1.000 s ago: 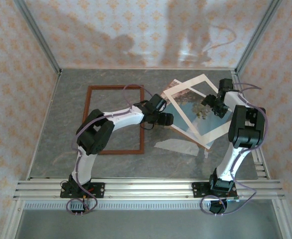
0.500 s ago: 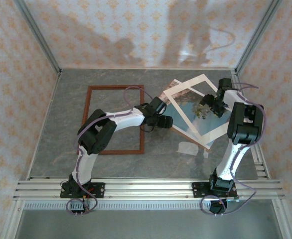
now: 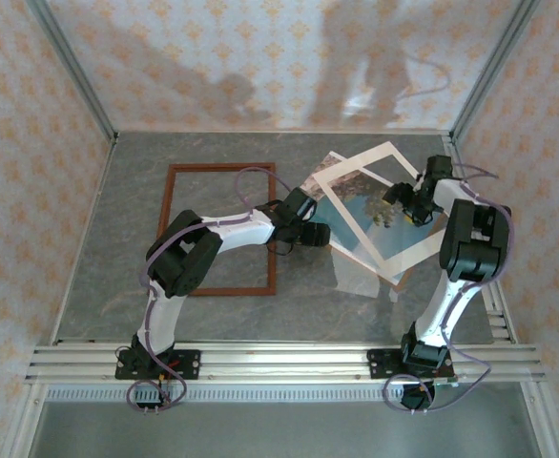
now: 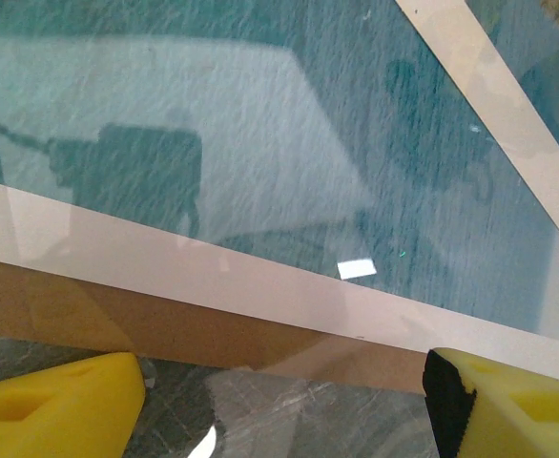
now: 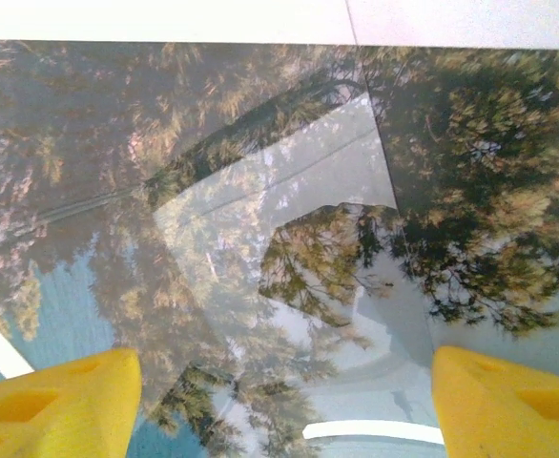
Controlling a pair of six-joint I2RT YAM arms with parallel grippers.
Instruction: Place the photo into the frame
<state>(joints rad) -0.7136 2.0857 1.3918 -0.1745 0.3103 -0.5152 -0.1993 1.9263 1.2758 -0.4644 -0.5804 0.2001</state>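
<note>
Walls (image 3: 31, 143) with flowery paper stand round the grey surface (image 3: 117, 248), where we see the left end effector (image 4: 284, 382) and the right end effector (image 5: 284, 391) wide open, empty, at the photo (image 3: 375, 215).

On my grey bench (image 3: 122, 196) lie the frame (image 3: 165, 229), left, and a brown board (image 4: 70, 307), right

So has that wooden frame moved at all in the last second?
No. The frame lies where it was, same gap to the table's back edge and left side.

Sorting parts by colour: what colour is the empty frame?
The frame is reddish-brown, clearest in the top view.
</note>
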